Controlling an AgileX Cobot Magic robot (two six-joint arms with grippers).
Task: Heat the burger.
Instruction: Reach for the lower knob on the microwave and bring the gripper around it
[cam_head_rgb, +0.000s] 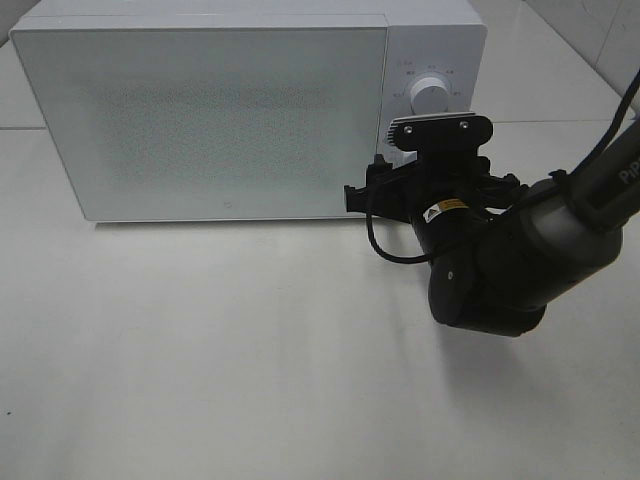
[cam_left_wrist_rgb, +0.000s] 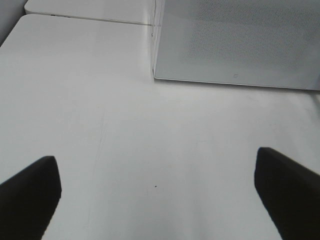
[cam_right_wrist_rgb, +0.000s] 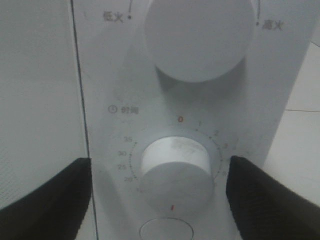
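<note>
No burger shows in any view. The white microwave (cam_head_rgb: 220, 110) stands at the back of the table with its frosted door shut. My right gripper (cam_right_wrist_rgb: 159, 160) is open at the control panel, one finger on each side of the lower timer knob (cam_right_wrist_rgb: 175, 170), with a small gap on both sides. The knob's red mark points down, away from the 0. In the exterior view the right arm (cam_head_rgb: 520, 250) hides that knob. My left gripper (cam_left_wrist_rgb: 156, 155) is open above bare table with nothing between its fingers, and it does not appear in the exterior view.
The upper power knob (cam_head_rgb: 430, 92) sits above the right wrist camera mount. A round button (cam_right_wrist_rgb: 162, 231) lies below the timer knob. The white table (cam_head_rgb: 200, 350) stretches in front of the microwave. The microwave's lower left corner (cam_left_wrist_rgb: 157, 75) is ahead of the left gripper.
</note>
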